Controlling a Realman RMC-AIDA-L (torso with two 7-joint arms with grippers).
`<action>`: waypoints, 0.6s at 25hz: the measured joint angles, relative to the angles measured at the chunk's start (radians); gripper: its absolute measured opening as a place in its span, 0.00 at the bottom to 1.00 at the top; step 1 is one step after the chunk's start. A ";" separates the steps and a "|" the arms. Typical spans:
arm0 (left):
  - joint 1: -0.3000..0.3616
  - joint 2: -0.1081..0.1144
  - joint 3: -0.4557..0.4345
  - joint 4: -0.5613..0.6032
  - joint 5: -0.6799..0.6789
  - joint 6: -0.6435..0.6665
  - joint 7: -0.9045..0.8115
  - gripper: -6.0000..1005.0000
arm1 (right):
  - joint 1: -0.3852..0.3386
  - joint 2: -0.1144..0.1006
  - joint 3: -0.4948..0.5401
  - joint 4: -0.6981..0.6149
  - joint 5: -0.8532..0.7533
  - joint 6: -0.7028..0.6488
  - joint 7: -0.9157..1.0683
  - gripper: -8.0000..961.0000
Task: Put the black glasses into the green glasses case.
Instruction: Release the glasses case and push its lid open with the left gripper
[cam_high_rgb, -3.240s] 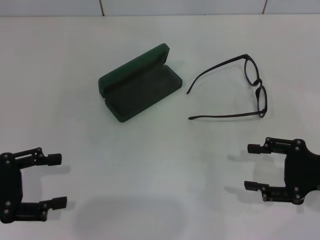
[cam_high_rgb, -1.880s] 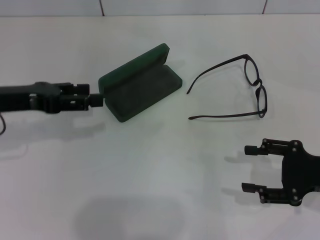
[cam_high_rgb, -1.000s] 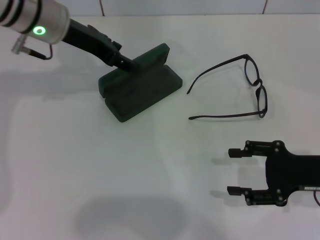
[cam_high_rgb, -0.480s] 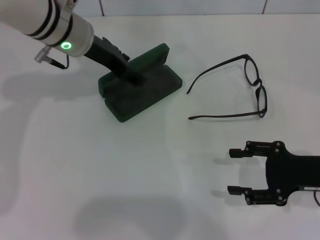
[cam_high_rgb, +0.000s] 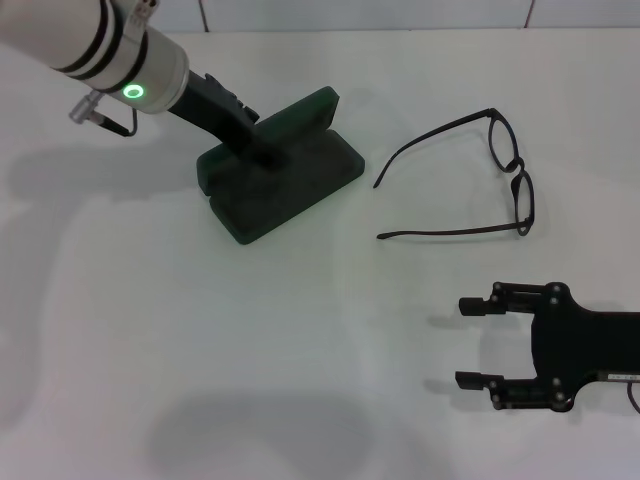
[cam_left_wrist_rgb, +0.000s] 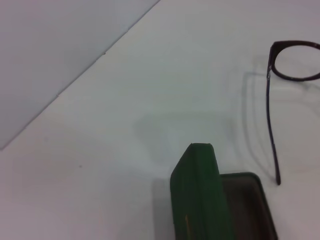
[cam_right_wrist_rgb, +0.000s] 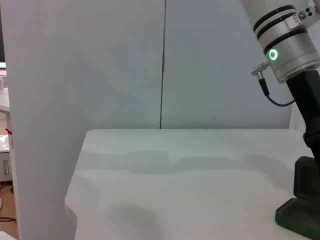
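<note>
- Head view showed the green glasses case (cam_high_rgb: 285, 175) lying open on the white table (cam_high_rgb: 200, 340), its lid raised along the far edge and the dark-lined tray facing up.
- The left gripper (cam_high_rgb: 262, 150) reached down from the upper left to the case, its tip at the lid just above the tray; whether its fingers were spread or closed could not be told, since the arm hid them.
- The black glasses (cam_high_rgb: 470, 180) lay on the table to the right of the case and apart from it, temple arms unfolded and pointing toward the case, lenses on the far right side.
- The right gripper (cam_high_rgb: 478, 343) rested low over the table at the near right, well short of the glasses, its two fingers spread apart with nothing between them.
- Left wrist view looked over the edge of the case lid (cam_left_wrist_rgb: 197, 195), with one lens and one temple arm of the glasses (cam_left_wrist_rgb: 272, 120) beyond it.
- Right wrist view caught the left arm (cam_right_wrist_rgb: 287, 45) coming down onto the case (cam_right_wrist_rgb: 302, 200) at the right of the view.
</note>
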 joint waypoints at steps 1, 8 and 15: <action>0.000 0.000 0.011 0.002 0.005 -0.007 -0.001 0.81 | 0.000 0.000 0.000 0.000 0.000 0.000 0.000 0.73; -0.001 -0.014 0.045 0.008 0.037 -0.046 -0.001 0.75 | -0.001 0.000 0.000 0.009 0.000 0.000 0.000 0.73; -0.002 -0.016 0.046 0.024 0.038 -0.046 0.000 0.35 | -0.003 0.000 0.000 0.011 0.000 0.000 0.000 0.73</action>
